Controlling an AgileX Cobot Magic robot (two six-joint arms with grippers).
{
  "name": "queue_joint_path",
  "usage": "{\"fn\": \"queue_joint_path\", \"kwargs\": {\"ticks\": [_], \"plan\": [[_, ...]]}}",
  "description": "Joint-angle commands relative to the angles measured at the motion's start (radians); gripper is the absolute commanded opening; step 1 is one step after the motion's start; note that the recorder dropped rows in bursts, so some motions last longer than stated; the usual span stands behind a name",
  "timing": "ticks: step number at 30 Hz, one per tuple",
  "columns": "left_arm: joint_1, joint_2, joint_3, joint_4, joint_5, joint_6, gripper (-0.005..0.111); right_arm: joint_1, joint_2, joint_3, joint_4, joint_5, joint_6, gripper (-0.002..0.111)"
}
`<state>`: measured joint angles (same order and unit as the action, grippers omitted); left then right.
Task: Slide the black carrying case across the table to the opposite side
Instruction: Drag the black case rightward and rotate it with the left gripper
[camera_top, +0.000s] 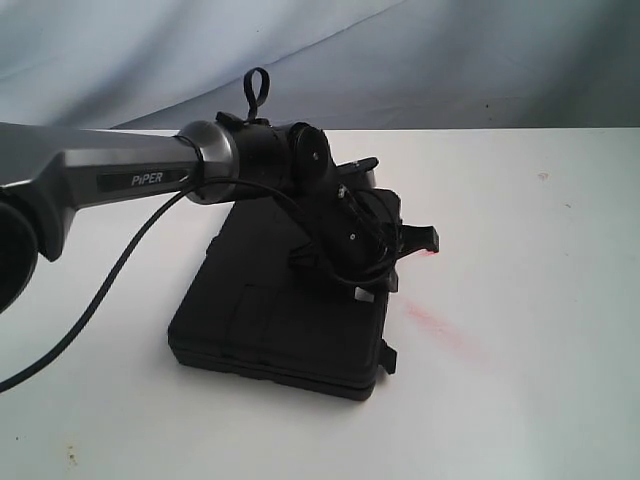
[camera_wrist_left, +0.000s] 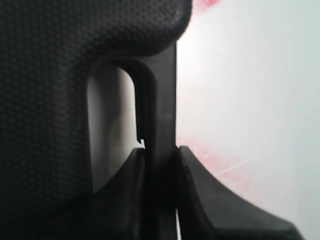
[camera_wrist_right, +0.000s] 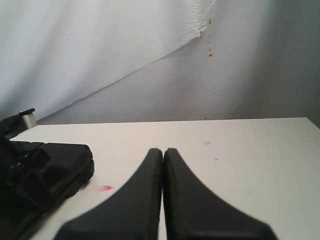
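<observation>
The left pincer (camera_wrist_left: 160, 156) is closed on the thin black plastic handle bar (camera_wrist_left: 163, 100) of the black textured hard carrying case (camera_top: 270, 310). Its two dark fingers press this bar from both sides, and only their tips take it. The case lies flat on the large white tabletop (camera_top: 530, 300), left of the middle in the exterior view, with the handle side toward the open right part of the table. A faint red smudge (camera_top: 435, 325) is on the surface just beside this edge. The right pincer (camera_wrist_right: 163, 156) has its fingers pressed together with nothing between them, and it hangs above the table apart from the case.

In my judgement the main danger is the small grip. The bar is narrow and smooth, so a quick pull could make it slip out of the fingertips. The hold is also at one edge only, so friction under the wide case could turn it around the pincer and it would not slide straight. Pulling upward may tilt the case; pressing down may make it stick. The black cable (camera_top: 110, 290) under the grey arm (camera_top: 110, 175) hangs loose and could catch on a corner.
</observation>
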<state>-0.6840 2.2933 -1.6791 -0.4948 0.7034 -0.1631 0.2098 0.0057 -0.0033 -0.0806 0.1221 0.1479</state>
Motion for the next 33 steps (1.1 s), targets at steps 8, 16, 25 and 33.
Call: {"fn": "queue_joint_path", "kwargs": {"ticks": [8,16,25,33], "plan": [[-0.006,-0.003,-0.072,-0.024,-0.011,0.139,0.037,0.001,-0.006,0.003,0.003,-0.001,-0.007,0.0],[-0.006,-0.003,-0.072,-0.016,-0.007,0.139,0.048,0.001,-0.006,0.003,0.003,-0.001,-0.007,0.0],[-0.006,-0.003,-0.072,0.193,0.071,0.111,0.048,0.001,-0.006,0.003,0.003,-0.001,-0.007,0.0],[-0.006,-0.008,-0.072,0.385,0.176,0.08,0.048,0.001,-0.006,0.003,0.003,-0.001,-0.009,0.0]]}}
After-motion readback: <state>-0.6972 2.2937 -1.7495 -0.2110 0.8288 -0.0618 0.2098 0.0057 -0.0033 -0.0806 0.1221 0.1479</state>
